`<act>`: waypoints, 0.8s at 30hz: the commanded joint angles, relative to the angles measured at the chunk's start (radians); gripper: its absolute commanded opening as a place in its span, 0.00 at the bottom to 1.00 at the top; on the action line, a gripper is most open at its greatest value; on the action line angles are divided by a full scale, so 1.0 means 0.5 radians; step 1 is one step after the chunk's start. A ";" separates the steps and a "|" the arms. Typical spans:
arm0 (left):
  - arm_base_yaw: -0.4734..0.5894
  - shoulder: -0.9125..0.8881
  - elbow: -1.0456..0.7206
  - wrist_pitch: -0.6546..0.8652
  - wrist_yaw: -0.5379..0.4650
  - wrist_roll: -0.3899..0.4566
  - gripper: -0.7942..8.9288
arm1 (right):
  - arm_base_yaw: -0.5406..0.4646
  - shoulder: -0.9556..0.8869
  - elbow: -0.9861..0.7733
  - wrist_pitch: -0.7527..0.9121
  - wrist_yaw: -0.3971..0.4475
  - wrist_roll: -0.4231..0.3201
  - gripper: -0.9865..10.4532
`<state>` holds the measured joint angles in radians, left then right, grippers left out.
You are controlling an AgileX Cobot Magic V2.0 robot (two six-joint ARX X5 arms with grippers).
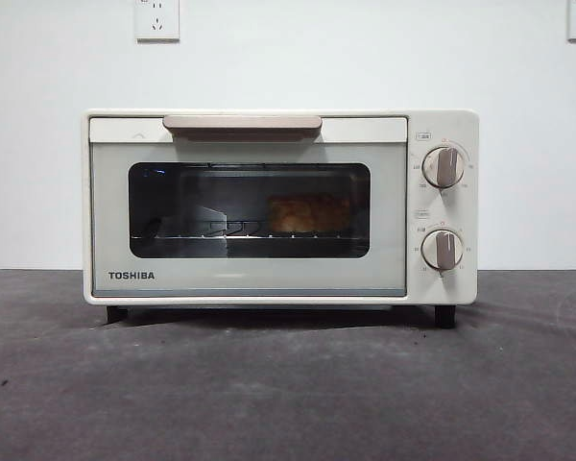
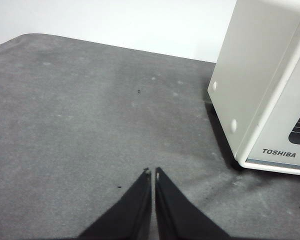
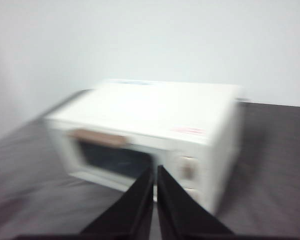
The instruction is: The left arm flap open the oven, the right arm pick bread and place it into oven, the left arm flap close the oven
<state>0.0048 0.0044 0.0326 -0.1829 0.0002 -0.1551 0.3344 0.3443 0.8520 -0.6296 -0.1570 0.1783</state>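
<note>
The cream-white TOSHIBA oven [image 1: 278, 206] stands in the middle of the table with its door closed and the beige handle [image 1: 242, 124] at the top. Through the dark window the golden bread [image 1: 309, 213] rests on the wire rack, right of centre. My left gripper [image 2: 153, 173] is shut and empty over the grey mat, off the oven's left side wall [image 2: 250, 85]. My right gripper [image 3: 155, 169] is shut and empty, held above and in front of the oven [image 3: 150, 135] near its knob side; that picture is blurred. Neither arm shows in the front view.
A dark grey mat [image 1: 288, 384] covers the table in front of the oven. Two knobs [image 1: 444, 167] sit on the oven's right panel. A white wall with two power sockets [image 1: 157, 19] stands behind.
</note>
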 commanded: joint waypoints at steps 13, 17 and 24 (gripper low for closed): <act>0.003 -0.002 -0.041 -0.010 -0.004 0.023 0.10 | -0.609 -0.573 -1.429 0.838 0.005 -0.361 0.09; 0.003 -0.002 -0.041 -0.010 -0.004 0.023 0.10 | -0.610 -0.681 -1.621 0.945 0.008 -0.374 0.09; 0.003 -0.002 -0.041 -0.009 -0.004 0.023 0.10 | -0.610 -0.681 -1.685 0.915 0.069 -0.425 0.09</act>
<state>0.0048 0.0044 0.0326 -0.1829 -0.0002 -0.1547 0.0315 0.0055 0.0185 -0.1677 -0.1295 -0.0128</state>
